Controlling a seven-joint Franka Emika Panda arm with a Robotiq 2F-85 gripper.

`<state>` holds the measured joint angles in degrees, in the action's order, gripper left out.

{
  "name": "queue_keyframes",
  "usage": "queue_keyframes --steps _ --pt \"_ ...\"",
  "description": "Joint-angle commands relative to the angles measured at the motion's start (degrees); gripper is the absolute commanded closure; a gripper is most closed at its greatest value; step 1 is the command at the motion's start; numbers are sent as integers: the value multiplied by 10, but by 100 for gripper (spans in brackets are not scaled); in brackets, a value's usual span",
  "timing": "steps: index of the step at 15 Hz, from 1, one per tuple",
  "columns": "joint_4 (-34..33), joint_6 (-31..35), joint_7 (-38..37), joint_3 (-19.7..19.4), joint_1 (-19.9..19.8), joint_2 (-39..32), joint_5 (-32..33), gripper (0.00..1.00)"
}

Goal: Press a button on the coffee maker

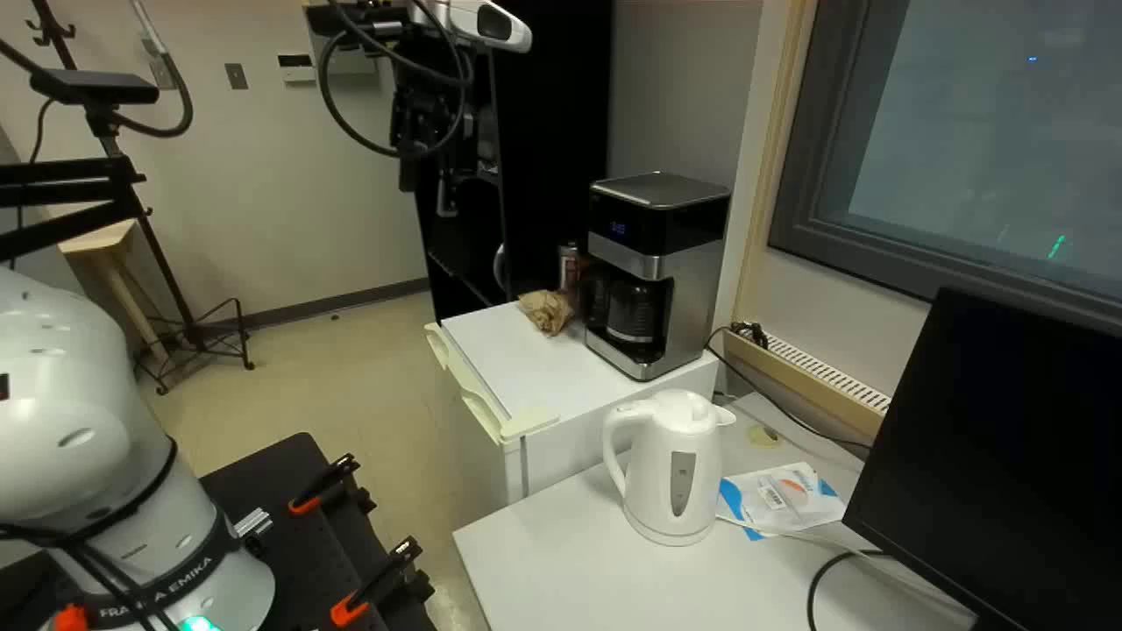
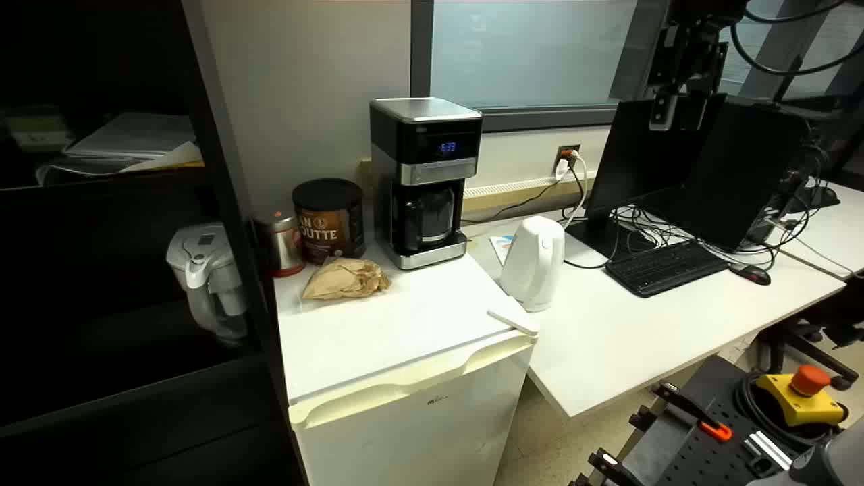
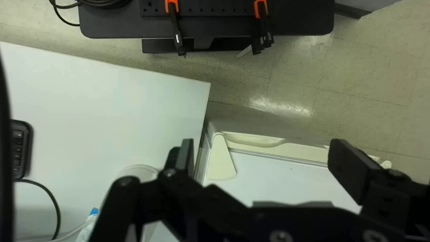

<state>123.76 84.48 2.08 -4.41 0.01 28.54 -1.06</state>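
The coffee maker [image 1: 697,285] is a black boxy machine with a grey-silver band. It stands upright on a white mini fridge, and also shows in an exterior view [image 2: 432,172]. Its lit blue display [image 2: 447,147] is on the upper front, above the band. A dark carafe [image 2: 435,216] sits in the front recess. My gripper [image 1: 429,184] hangs in the air, apart from the coffee maker; it also shows in an exterior view [image 2: 677,123]. In the wrist view my gripper [image 3: 263,163] is open and empty, above the fridge top. The coffee maker is out of the wrist view.
The white fridge top [image 2: 405,324] also bears a brown paper bag [image 2: 345,278], a coffee tin [image 2: 329,223] and a metal mug [image 2: 282,246]. A white kettle [image 1: 671,473] stands on the desk [image 1: 561,561] beside a monitor [image 1: 990,456]. A black shelf [image 2: 128,283] adjoins the fridge.
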Motion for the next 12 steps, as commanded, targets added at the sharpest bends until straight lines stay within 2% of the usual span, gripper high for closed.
queue_keyframes --steps 1,10,12 --pt "-1 -1 3 6 -8 -1 -2 0" --pt "2 2 7 6 -6 -2 -3 0" --pt "21 28 9 10 -3 3 -3 0"
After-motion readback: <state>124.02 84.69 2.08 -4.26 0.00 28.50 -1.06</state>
